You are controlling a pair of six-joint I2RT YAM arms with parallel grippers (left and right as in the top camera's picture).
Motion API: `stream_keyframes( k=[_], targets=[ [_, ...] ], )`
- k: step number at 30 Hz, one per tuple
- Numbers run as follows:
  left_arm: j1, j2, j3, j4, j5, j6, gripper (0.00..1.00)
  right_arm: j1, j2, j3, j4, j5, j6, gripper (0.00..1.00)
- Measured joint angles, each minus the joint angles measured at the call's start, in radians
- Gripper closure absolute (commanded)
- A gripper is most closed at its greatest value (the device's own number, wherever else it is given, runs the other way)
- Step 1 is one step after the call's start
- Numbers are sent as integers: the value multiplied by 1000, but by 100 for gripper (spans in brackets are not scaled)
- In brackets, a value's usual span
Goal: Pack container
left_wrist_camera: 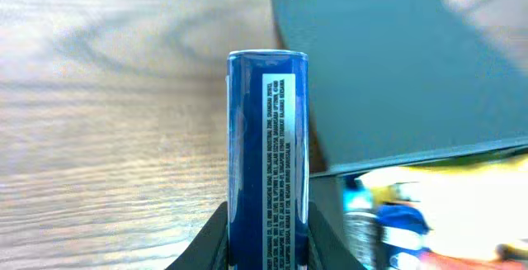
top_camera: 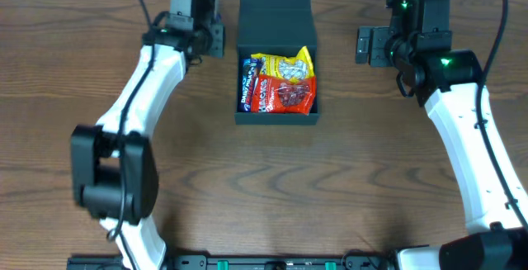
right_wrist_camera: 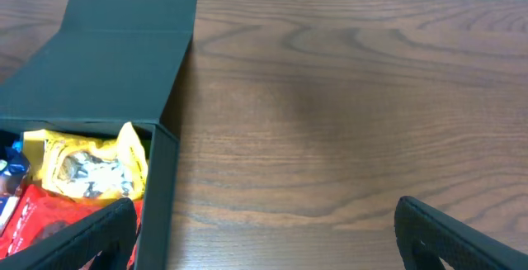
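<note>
The container [top_camera: 276,120] is a dark teal-green square box at the back middle of the table. Its hinged lid [top_camera: 276,18] lies open behind it. Inside lie a yellow packet [top_camera: 289,65], a red packet [top_camera: 285,97] and a blue packet [top_camera: 247,84]. My left gripper [top_camera: 213,35] is just left of the box, shut on a narrow blue packet [left_wrist_camera: 266,138] held upright beside the lid [left_wrist_camera: 396,63]. My right gripper [top_camera: 367,45] is open and empty to the right of the box, its left finger near the box wall [right_wrist_camera: 161,187].
Brown wooden table top [top_camera: 272,187] lies all round the box. The right wrist view shows bare wood [right_wrist_camera: 330,121] between my open fingers [right_wrist_camera: 264,237]. Cables run off the back edge behind both arms.
</note>
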Motion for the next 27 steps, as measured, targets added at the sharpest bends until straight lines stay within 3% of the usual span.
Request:
stream_keyframes(
  k=[12, 19, 27],
  targets=[
    [-198, -46, 0, -165, -76, -85, 94, 0, 0, 0, 0, 0, 0, 1],
    [-217, -8, 0, -198, -125, -193, 94, 0, 0, 0, 0, 0, 0, 1],
    [-217, 77, 0, -167, -124, -209, 94, 0, 0, 0, 0, 0, 0, 1]
  ],
)
